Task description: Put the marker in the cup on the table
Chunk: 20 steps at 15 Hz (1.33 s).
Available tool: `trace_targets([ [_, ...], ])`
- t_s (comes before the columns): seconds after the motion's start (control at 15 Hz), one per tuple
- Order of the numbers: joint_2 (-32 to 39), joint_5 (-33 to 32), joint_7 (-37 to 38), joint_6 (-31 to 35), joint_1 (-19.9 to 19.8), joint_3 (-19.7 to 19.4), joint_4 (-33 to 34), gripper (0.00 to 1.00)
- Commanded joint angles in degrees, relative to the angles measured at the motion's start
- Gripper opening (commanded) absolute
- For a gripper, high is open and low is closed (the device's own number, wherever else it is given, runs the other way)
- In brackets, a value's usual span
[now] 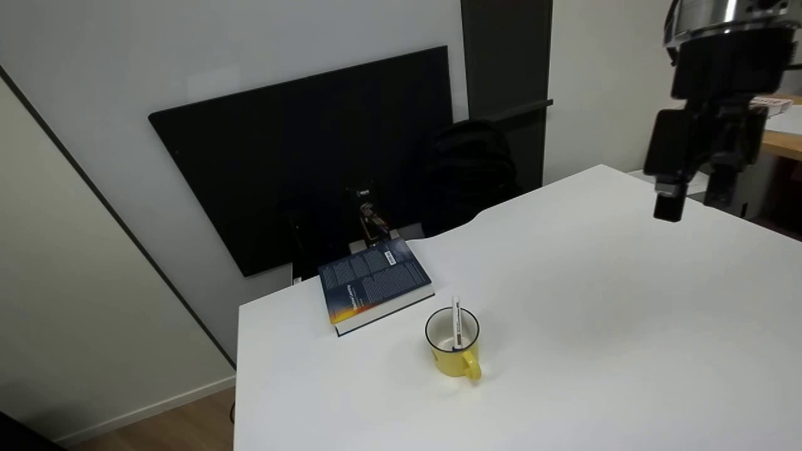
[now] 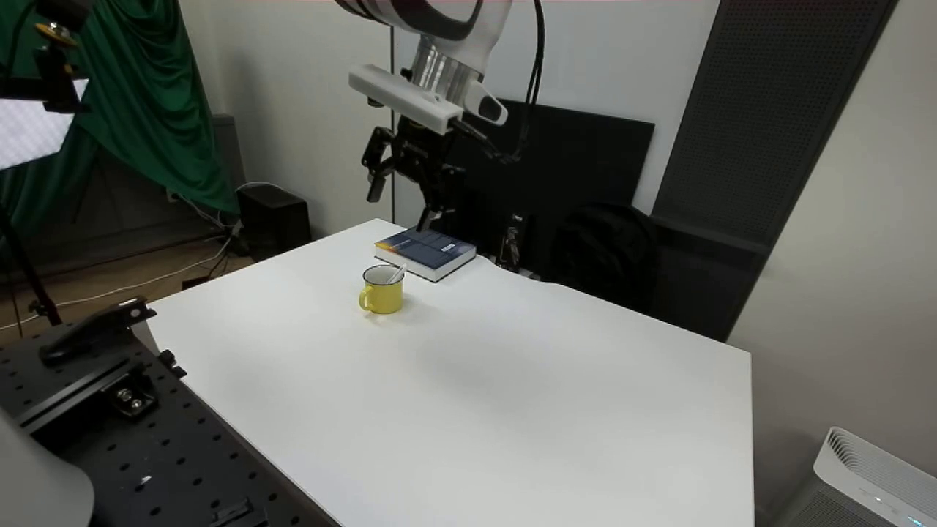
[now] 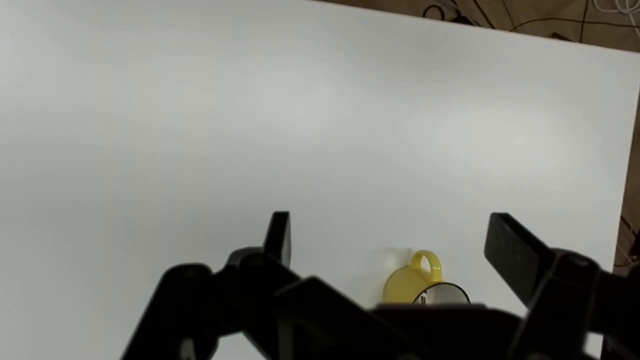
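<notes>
The yellow cup point(image 1: 453, 362) stands upright on the white table point(image 1: 564, 326), and it also shows in an exterior view point(image 2: 383, 298). The white marker point(image 1: 457, 322) leans inside the cup, its upper end above the rim; it also shows in an exterior view point(image 2: 397, 274). In the wrist view the cup point(image 3: 402, 285) is partly hidden by the gripper body, and only a bit of the marker point(image 3: 423, 299) shows. My gripper point(image 3: 390, 235) is open and empty, high above the table and apart from the cup. It shows in both exterior views point(image 1: 694, 199) point(image 2: 401, 205).
A dark blue book point(image 1: 376, 282) lies near the cup at the table's edge, and it also shows in an exterior view point(image 2: 428, 250). A black backpack point(image 1: 473, 163) and a dark panel point(image 1: 313, 144) stand behind the table. A black perforated base plate point(image 2: 168, 454) borders the table.
</notes>
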Motion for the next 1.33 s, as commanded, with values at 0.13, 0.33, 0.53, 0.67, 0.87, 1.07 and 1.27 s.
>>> trace_targets([
  [0.13, 7.19, -0.87, 1.45, -0.34, -2.68, 2.99, 6.63, 1.00],
  [0.33, 7.30, -0.82, 1.27, -0.21, -3.01, 3.45, 6.23, 1.00],
  [0.53, 6.86, -0.79, 1.23, -0.22, -3.05, 3.42, 6.12, 1.00],
  [0.67, 7.39, -0.43, 0.56, -0.77, -3.26, 3.60, 6.38, 1.00],
  [0.87, 11.28, -0.20, 0.06, -0.35, -3.38, 4.86, 9.48, 1.00],
  [1.07, 15.58, 0.07, -0.44, 1.68, -3.19, 6.78, 13.31, 1.00],
  [1.27, 20.31, -1.13, 0.53, 5.60, -2.56, 8.23, 17.41, 1.00],
])
